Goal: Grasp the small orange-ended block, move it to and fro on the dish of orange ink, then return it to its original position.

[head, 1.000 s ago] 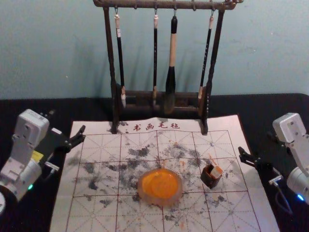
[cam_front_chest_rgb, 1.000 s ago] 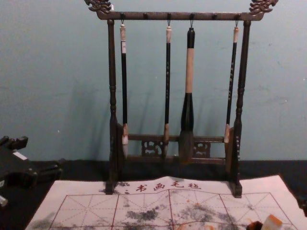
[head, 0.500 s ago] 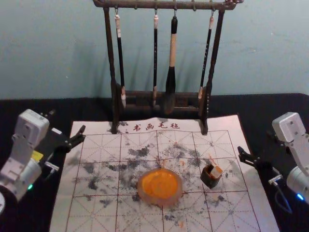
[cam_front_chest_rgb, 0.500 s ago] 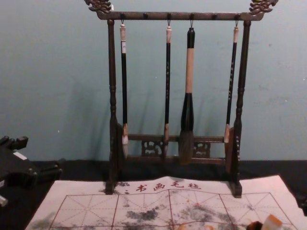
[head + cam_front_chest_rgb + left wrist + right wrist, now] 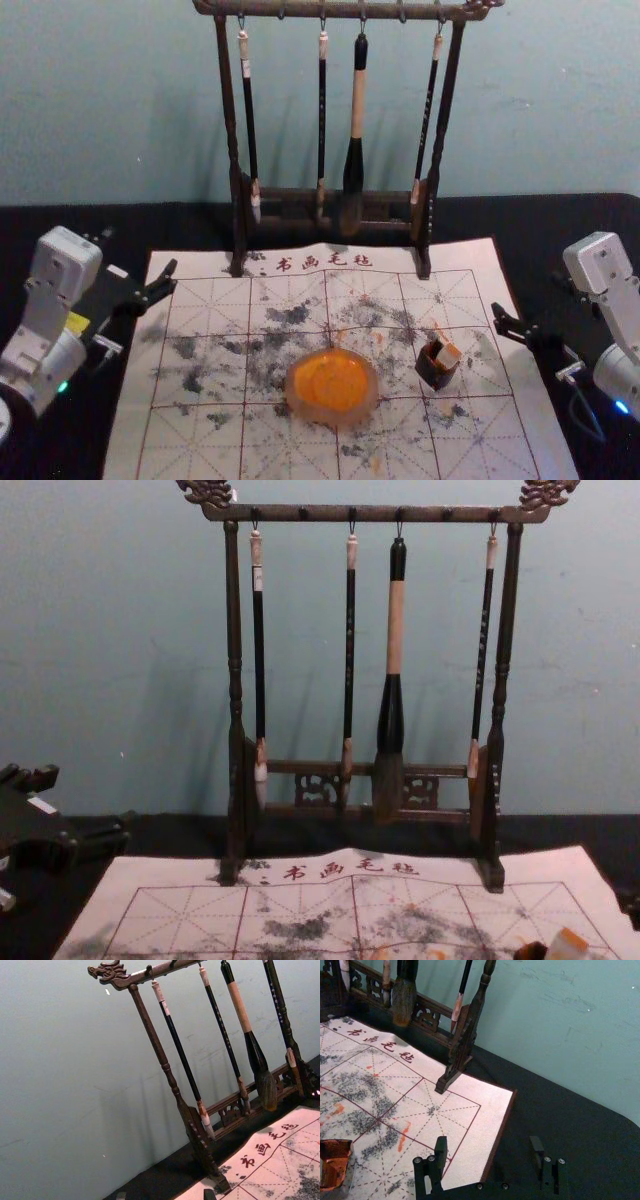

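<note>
At lower R, block (image 5: 448, 356) sits tilted in box (image 5: 432, 373), R of dish (image 5: 333, 412). R gripper (image 5: 530, 301) near R edge, L gripper (image 5: 140, 252) near L edge (both w/ fingers apart).

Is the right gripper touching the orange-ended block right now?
Apart. In the head view, a stretch of mat separates the right gripper from the block, which leans in its dark pot.

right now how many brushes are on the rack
4: a thin brush by the left post, another just left of middle, the thick brush just right, a third thin one by the right post.
</note>
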### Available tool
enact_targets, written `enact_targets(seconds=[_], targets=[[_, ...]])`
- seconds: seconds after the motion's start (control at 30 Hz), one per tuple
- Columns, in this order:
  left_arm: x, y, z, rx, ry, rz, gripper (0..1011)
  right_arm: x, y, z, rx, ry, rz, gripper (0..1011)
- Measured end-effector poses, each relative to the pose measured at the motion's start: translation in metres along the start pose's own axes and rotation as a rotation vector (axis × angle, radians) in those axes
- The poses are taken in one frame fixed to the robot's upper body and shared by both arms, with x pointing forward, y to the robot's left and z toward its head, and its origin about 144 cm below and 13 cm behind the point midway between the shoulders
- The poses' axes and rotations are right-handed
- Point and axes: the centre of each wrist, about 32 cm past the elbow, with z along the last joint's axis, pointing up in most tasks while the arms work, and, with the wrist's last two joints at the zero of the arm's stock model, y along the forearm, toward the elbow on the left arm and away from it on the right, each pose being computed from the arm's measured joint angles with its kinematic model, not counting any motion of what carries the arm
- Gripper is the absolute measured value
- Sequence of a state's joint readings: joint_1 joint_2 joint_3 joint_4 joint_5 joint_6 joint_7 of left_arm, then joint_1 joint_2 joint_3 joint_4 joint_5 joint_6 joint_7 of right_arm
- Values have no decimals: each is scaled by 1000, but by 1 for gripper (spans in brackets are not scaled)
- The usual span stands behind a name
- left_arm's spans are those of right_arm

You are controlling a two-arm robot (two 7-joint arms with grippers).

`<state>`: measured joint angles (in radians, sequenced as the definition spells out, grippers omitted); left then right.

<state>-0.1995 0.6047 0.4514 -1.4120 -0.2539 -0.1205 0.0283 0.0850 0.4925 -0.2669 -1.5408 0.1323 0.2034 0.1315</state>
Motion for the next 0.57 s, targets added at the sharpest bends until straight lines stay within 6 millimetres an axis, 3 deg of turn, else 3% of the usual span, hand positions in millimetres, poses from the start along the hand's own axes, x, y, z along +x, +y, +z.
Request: enact_targets(seconds=[0.57], targets=[[0,0,0,0,0,0,1001,0,0,0,0,-1,0,1000]])
